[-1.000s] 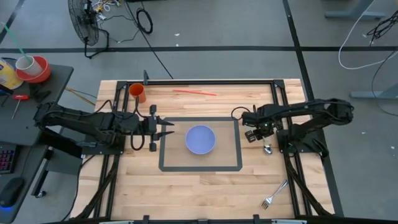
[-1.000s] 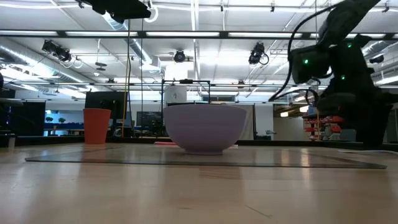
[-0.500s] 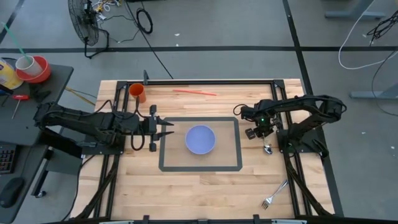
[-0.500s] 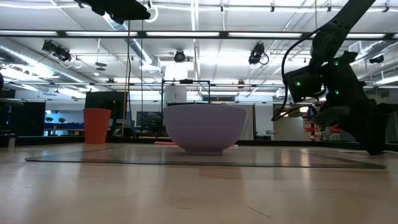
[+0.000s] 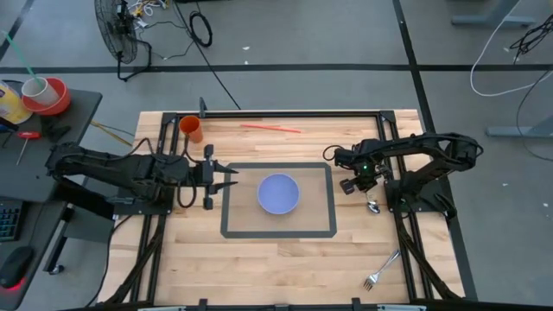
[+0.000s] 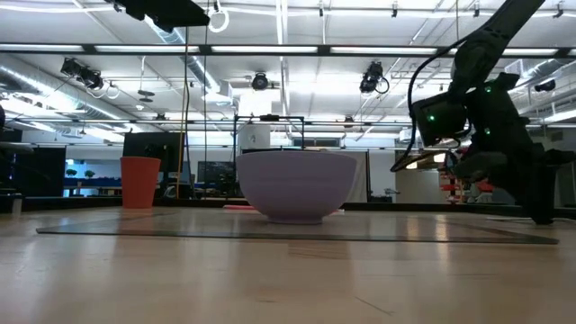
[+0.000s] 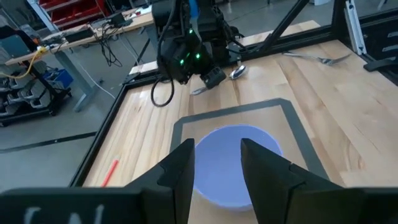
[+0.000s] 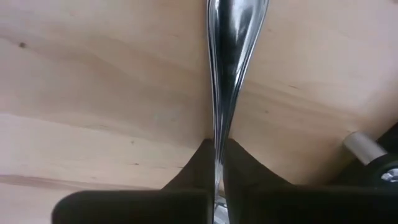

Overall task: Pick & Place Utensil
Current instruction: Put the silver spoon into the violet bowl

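Observation:
A metal spoon (image 5: 371,206) lies on the wooden table right of the grey-framed mat (image 5: 278,233), with its handle pointing toward the table's far edge. My right gripper (image 5: 349,185) is down at that handle and shut on it. A lavender bowl (image 5: 278,193) stands in the middle of the mat. My left gripper (image 5: 232,180) hovers open at the mat's left edge, facing the bowl (image 7: 239,163). A fork (image 5: 380,270) rests flat near the table's front right corner. My right gripper pinches the spoon's thin handle (image 8: 217,127) between its two fingertips (image 8: 198,163). The fingers come from above, pointing down at the table, one on each side of the handle. The spoon's wide end (image 8: 235,18) stretches away over the wood; its bowl (image 7: 238,72) lies on the table.
An orange cup (image 5: 191,130) stands at the far left corner, and a red straw (image 5: 270,129) lies along the far edge. The right arm's base (image 5: 419,194) stands just right of the spoon. Bare wood stretches in front of the mat.
My right arm has folded lower, bringing its gripper down toward the table at the spoon's handle and slightly toward the mat. The spoon lies where it was. The bowl and my left arm have kept still.

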Controlling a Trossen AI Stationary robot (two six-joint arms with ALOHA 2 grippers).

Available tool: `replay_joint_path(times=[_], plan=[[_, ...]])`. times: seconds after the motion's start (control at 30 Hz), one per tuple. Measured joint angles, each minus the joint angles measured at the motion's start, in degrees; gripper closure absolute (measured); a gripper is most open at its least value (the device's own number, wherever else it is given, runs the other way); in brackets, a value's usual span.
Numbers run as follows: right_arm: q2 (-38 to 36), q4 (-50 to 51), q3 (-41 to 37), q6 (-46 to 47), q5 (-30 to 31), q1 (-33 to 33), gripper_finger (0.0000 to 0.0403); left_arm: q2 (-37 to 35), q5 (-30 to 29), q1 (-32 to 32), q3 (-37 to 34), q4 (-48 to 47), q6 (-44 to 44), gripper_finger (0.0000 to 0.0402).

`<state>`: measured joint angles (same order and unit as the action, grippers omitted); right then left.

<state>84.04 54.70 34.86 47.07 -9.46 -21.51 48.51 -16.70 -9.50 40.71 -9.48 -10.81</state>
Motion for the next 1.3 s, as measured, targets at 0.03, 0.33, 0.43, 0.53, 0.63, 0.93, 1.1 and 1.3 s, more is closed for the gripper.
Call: replay_joint_path(times=[0.03,0.33,0.43,0.53,0.63,0.93,1.1,1.3], plan=[[-0.67,0.28,0.32,0.03,0.65,0.54,0.0395,-1.1,0.0,0.0,0.0,-1.58,0.57,0.0266],[-5.43,2.62,11.46,4.31,6.06,10.14,0.0394,-10.06,-0.06,0.37,-4.41,-3.65,2.73,0.0266],[-5.4,2.45,17.53,6.47,9.78,15.5,0.0394,-12.86,-0.03,0.72,-5.89,-1.97,2.9,0.0266],[-5.26,0.46,24.4,8.22,14.81,20.74,0.0395,-14.4,-0.01,0.7,-6.36,-1.62,3.86,0.0266],[-3.84,-2.94,31.02,8.16,20.45,25.09,0.0395,-14.6,0.01,0.7,-6.36,-1.56,4.22,0.0266],[12.96,-8.94,52.48,-6.31,28.23,29.13,0.0396,-14.44,-0.01,0.7,-6.38,-1.33,4.2,0.0266],[23.64,-8.73,61.92,-17.38,29.41,28.1,0.0396,-14.42,0.01,0.7,-6.38,-1.5,4.16,0.0266],[30.46,-8.37,63.82,-22.69,26.62,26.78,0.0394,-14.42,-0.01,0.7,-6.38,-2.92,3.7,0.0266]])
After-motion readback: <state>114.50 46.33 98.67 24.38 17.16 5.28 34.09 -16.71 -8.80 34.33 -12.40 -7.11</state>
